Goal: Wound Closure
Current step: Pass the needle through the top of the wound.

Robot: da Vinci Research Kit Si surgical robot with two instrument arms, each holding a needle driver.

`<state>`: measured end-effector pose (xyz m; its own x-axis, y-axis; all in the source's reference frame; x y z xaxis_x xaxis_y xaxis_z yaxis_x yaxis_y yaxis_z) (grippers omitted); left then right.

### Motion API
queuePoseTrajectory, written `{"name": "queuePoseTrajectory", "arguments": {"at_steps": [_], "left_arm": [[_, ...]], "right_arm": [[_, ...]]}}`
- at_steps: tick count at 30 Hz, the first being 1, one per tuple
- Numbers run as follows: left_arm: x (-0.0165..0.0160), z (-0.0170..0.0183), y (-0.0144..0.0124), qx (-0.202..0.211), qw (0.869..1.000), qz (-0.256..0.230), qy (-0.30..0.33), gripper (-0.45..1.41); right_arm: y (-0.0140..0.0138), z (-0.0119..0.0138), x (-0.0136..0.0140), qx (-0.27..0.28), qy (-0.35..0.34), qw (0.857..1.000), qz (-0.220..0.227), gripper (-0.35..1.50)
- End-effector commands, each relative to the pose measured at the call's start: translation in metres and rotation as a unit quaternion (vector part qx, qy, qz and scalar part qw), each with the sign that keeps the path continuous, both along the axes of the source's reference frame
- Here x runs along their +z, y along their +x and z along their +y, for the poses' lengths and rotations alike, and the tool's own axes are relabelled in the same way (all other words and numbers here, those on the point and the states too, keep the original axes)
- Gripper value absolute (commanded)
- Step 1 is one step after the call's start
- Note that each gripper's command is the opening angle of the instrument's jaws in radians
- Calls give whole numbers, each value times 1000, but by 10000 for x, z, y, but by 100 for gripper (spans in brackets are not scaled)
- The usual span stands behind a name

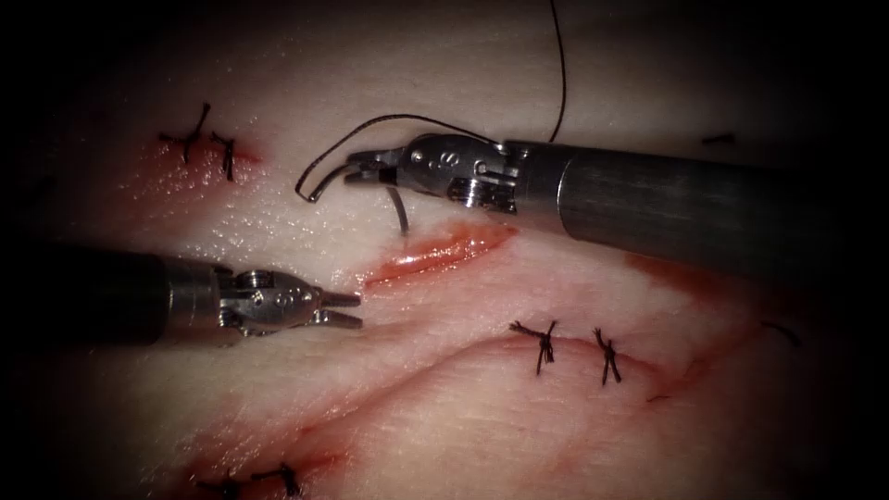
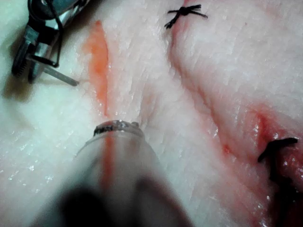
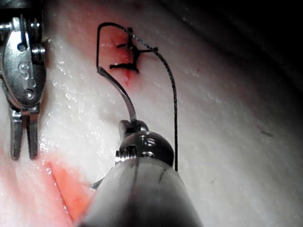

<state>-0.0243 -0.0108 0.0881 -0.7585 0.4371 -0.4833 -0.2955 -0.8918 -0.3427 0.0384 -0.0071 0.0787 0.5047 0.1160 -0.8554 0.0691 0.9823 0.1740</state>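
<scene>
1. Right tool (image 1: 363, 169): jaws pinching needle (image 1: 400, 208) near mid-curve, above cut's (image 1: 435, 255) far side, clear of tissue (image 1: 306, 389).
2. Needle: tail end left of jaws, thread (image 1: 389, 123) arcing from it back over the tool.
3. Left tool (image 1: 344, 309): jaws slightly spread, holding nothing, just left of cut.
4. Tied stitches (image 1: 546, 343) right, nearer.

Bare tissue (image 1: 278, 218) lies open between the two tools, left of the cut (image 1: 440, 255). The right end effector (image 1: 363, 168) hovers just above the cut's upper side, gripping the needle (image 1: 400, 211) mid-curve, clear of the tissue, thread (image 1: 370, 130) arching over it. The left end effector (image 1: 344, 310), jaws slightly parted and empty, sits just beside the cut's left end.
</scene>
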Motion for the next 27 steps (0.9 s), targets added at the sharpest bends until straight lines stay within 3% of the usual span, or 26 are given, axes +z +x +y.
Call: {"name": "queuePoseTrajectory", "arguments": {"at_steps": [1, 10, 15, 17, 19, 24, 25, 26, 27], "left_arm": [[5, 2, -6, 0, 1000, -1, -1, 26], [4, 2, -6, 0, 1000, -1, 0, 26], [4, 2, -6, 0, 1000, -1, 0, 28], [4, 2, -6, 0, 1000, -1, 0, 28], [4, 2, -6, 0, 1000, -1, 0, 28], [4, 2, -5, 0, 1000, -1, 0, 28], [4, 2, -5, 0, 1000, -1, 0, 28], [4, 2, -5, 0, 1000, -1, 0, 28], [4, 2, -5, 0, 1000, -1, 0, 28]], "right_arm": [[6, 6, 4, 13, 15, 1000, 4, -35], [-16, -7, 16, 61, 115, 991, 23, -35], [-30, -27, 34, 80, 206, 975, 22, -35], [-30, -35, 39, 91, 260, 961, 27, -35], [-30, -37, 39, 93, 277, 956, 32, -35], [-27, -47, 37, 104, 374, 921, 33, -35], [-27, -47, 37, 104, 374, 921, 33, -35], [-26, -51, 37, 103, 406, 908, 30, -35], [-26, -51, 37, 103, 406, 908, 30, -35]]}}
